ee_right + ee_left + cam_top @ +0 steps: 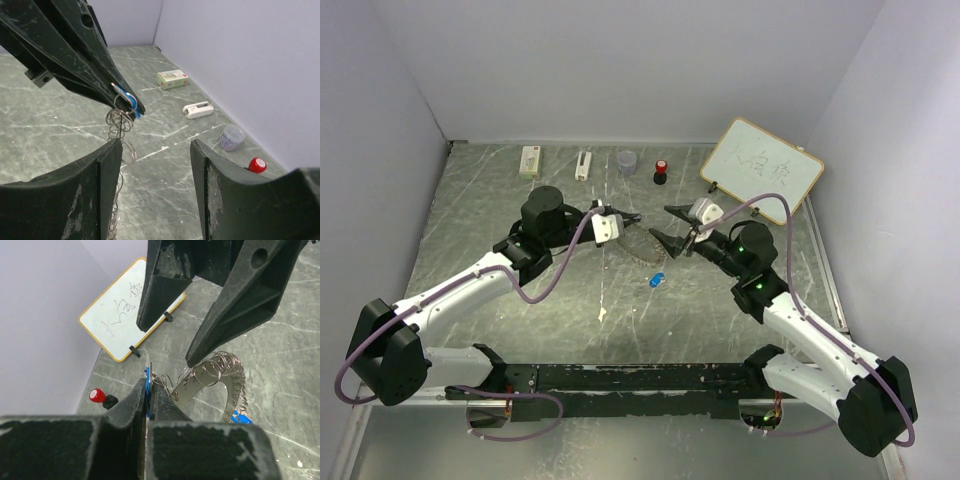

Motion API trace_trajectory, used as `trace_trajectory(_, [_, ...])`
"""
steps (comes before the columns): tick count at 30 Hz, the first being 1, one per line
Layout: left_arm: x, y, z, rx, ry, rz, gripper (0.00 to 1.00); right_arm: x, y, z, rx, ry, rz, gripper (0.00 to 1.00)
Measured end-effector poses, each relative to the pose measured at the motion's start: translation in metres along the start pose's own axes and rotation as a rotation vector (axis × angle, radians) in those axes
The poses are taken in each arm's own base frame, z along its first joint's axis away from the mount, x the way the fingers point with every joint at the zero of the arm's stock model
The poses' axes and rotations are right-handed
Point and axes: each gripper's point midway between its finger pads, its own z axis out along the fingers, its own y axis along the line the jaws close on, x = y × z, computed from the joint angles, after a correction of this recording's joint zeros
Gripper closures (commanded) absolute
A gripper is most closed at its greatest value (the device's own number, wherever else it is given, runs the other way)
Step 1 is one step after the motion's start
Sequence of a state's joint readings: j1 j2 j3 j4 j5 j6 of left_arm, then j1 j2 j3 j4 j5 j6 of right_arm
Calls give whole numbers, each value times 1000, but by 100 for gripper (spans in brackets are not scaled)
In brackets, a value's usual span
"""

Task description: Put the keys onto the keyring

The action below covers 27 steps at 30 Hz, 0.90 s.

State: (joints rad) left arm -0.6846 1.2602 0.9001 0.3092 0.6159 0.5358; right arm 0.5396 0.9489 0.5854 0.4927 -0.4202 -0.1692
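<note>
A small blue key (148, 386) is clamped edge-on in the shut left pincer (623, 221), its long axis pointed right toward the keyring (225, 362). The ring's wire coils are seen touching the key's tip, between the two arms above the worktop (490, 210). The right pincer (156, 144) is held moderately wide, one finger against the ring, nothing gripped. A second blue key (655, 280) is left lying nearer.

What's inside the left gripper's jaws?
Left gripper pinches a blue key; keyring loops hang at its tip. The jaws cover most of the key; threading unclear.
</note>
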Motion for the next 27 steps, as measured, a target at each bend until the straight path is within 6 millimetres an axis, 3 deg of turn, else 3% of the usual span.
trace_trajectory(4, [2, -7, 0, 42, 5, 12, 93, -3, 8, 0, -60, -7, -41, 46])
trace_trajectory(6, [0, -10, 0, 69, 3, 18, 93, -5, 12, 1, -90, -10, -58, 52])
trace_trajectory(8, [-4, -12, 1, 94, -4, 26, 93, -8, 15, 1, -114, -11, -73, 65])
trace_trajectory(11, [-10, -12, 3, 122, -16, 37, 93, -16, 17, 5, -149, -19, -93, 71])
trace_trajectory(27, [-11, -17, 3, 162, -9, 44, 93, -18, 36, 7, -290, 0, -80, 78])
